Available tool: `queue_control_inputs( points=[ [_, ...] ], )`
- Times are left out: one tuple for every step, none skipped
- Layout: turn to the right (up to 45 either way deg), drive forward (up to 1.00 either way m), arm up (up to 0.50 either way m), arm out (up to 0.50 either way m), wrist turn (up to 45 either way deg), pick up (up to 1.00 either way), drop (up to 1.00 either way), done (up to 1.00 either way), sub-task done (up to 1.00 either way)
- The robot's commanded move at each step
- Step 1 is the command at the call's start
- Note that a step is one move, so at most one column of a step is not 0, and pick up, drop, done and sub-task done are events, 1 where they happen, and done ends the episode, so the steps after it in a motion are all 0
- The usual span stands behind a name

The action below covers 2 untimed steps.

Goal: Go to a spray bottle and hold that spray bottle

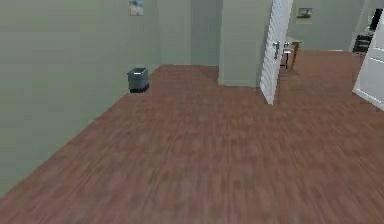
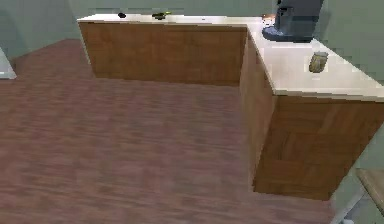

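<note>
Spray bottle, position unsettled: the likeliest candidate is a small upright grey-olive object (image 2: 318, 62) standing alone on the near leg of the L-shaped tabletop (image 2: 300, 80), toward the arm side view's right. Its form is too small to confirm as a bottle.

A dark appliance (image 2: 297, 20), probably a coffee machine, sits in the corner of the L, a placement that leaves the working surface free. An orange-red item (image 2: 268, 20) is just beside it. On the far leg, a dark blob (image 2: 122, 15) and a second blob (image 2: 158, 14) lie near the back edge, well apart from the candidate. Either could be the target instead.

In the forward view, a waste bin (image 1: 137, 78) stands against the wall, clear of the walkway across the wood floor (image 1: 200, 150). A white door (image 1: 275, 55) stands swung wide, giving passage to a further room with a piece of furniture (image 1: 291, 52).

The stage is judged to be search and approach. The next move calls for the base to draw near the tabletop with the reaching side toward the candidate. The main risk is choosing the wrong small object. Whether the pincer is apart or together cannot be told.
</note>
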Motion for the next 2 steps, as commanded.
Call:
queue_control_inputs(
  points=[
    [45.0, 0.0, 0.0, 0.0, 0.0, 0.0, 0.0, 0.0, 0.0],
    [15.0, 0.0, 0.0, 0.0, 0.0, 0.0, 0.0, 0.0, 0.0]
  ],
)
